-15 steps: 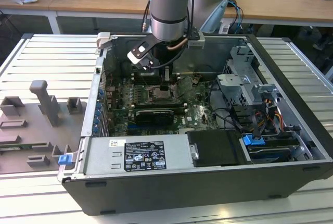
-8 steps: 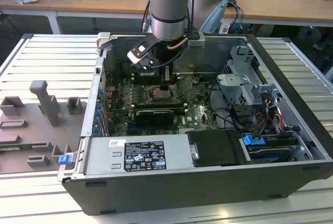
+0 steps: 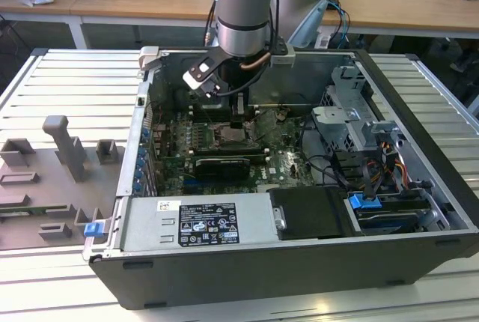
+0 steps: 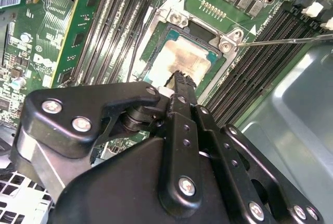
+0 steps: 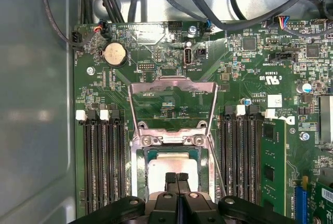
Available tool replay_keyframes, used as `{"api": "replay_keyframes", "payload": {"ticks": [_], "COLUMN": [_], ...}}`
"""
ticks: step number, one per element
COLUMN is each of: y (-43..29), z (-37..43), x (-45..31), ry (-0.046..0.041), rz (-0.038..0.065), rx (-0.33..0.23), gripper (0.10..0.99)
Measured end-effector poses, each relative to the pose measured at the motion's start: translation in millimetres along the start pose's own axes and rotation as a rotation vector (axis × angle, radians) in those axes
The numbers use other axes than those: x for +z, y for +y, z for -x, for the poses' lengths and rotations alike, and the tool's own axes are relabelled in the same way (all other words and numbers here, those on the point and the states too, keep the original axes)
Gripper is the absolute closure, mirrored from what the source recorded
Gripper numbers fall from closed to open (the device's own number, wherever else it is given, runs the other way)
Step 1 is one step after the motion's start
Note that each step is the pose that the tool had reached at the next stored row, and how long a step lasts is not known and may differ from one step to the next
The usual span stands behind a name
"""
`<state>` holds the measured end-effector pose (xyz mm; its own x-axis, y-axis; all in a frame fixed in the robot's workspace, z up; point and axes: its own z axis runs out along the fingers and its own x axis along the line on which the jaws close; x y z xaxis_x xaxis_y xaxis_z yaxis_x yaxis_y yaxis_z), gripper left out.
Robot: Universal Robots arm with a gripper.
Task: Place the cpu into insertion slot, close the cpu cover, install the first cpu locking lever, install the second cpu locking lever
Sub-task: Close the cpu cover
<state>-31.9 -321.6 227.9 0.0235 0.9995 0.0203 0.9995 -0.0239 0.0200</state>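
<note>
The black gripper point(image 5: 177, 176), fingertips pinched together on nothing, hangs just over the dull-silver square cpu point(image 5: 161, 164) seated in the metal-rimmed insertion slot point(image 5: 135, 164), with the thin cpu cover point(image 5: 171, 85) raised.

the cpu point(image 5: 158, 169) had a dull, smudged metal top; the cpu cover point(image 5: 171, 84) was bright bare metal; the gripper point(image 5: 177, 177) matt black.

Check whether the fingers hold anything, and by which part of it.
Nothing is held. The fingers are shut against each other, their tips over the cpu, which lies in the slot.
</note>
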Motion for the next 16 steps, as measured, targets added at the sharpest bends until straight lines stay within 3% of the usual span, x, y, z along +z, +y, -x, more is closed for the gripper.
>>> {"api": "replay_keyframes", "payload": {"ticks": [16], "y": [0.3], "z": [-0.4], "x": [-16.6], "ry": [-0.0004], "rz": [0.000], "rx": [0.000], "gripper": [0.980]}}
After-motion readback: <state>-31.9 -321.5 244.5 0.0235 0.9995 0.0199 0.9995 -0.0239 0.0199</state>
